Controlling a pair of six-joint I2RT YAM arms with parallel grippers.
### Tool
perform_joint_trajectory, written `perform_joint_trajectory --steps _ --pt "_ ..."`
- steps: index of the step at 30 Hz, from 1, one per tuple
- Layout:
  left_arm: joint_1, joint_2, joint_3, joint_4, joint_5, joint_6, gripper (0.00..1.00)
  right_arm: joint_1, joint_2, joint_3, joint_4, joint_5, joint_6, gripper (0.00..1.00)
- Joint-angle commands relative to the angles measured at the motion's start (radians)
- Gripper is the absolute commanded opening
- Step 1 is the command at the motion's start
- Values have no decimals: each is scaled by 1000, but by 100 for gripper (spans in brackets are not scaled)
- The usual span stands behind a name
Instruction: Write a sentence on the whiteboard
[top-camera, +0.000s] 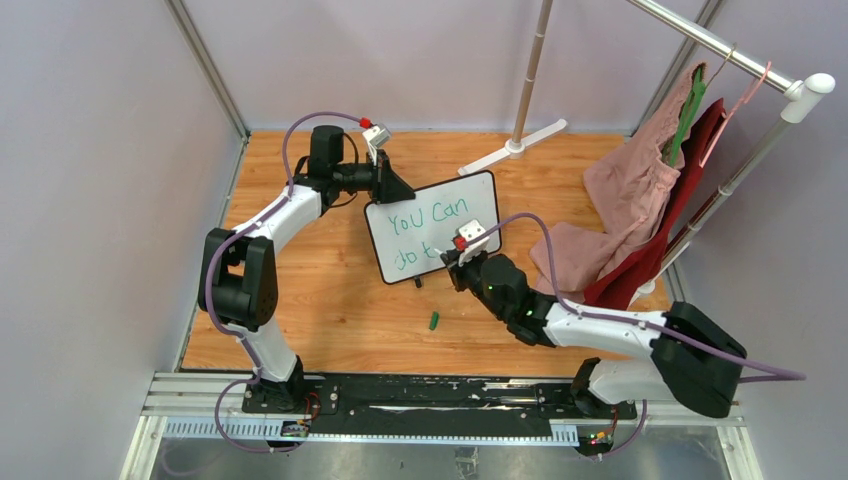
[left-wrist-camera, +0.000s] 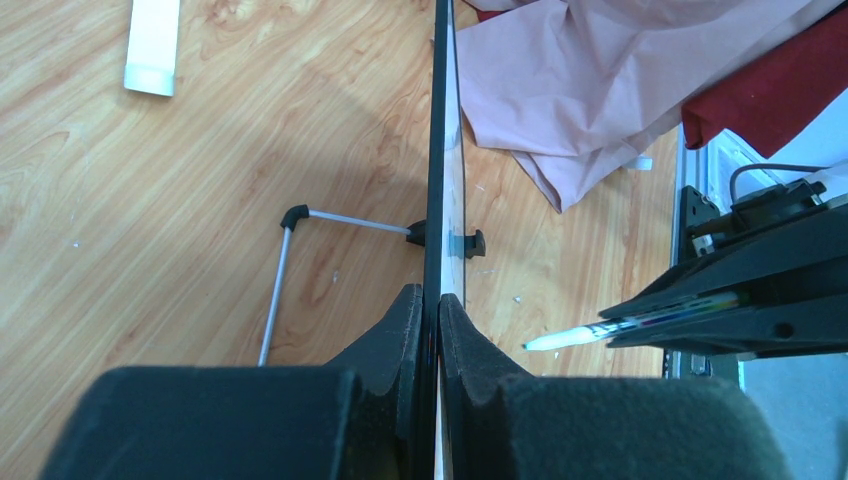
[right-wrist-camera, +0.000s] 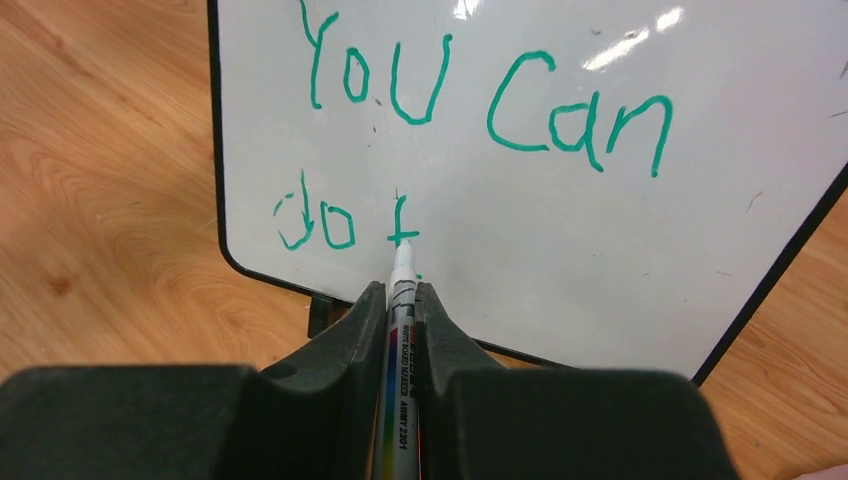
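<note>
Seen from above, the whiteboard (top-camera: 470, 198) is being stood tilted at mid-table, its top edge being clamped by the left gripper (top-camera: 396, 187). At the left wrist, that edge is being pinched squarely. At the right wrist, the marker (right-wrist-camera: 402, 275) is being gripped by the right gripper (right-wrist-camera: 400, 295), tip at the sentence's (right-wrist-camera: 432, 112) "t"; light, even pressure is being called for, judging by the board's thin stand.

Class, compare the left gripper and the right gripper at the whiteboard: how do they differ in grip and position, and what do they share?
The left gripper is shut on the edge of the whiteboard; the right gripper is shut on a marker. The left gripper sits at the board's far corner; the right gripper faces its front, marker tip at the green sentence. Both are black and shut.
</note>
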Motion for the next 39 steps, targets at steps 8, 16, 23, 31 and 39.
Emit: perform_joint_trajectory --steps 8,16,23,31,39 --pt "-30 11 -24 -60 -54 22 0 -11 -197 -91 -69 8 25 0" --pt "-30 21 -23 -54 -48 15 0 -21 -157 -86 -30 11 38 0" --pt "-30 21 -23 -52 -48 12 0 -31 -71 -29 23 -25 31 0" --pt "-30 17 -23 -55 -49 15 0 -31 12 43 78 -36 5 0" --pt "-30 25 -21 -51 -50 9 0 -42 47 75 111 -28 -33 0"
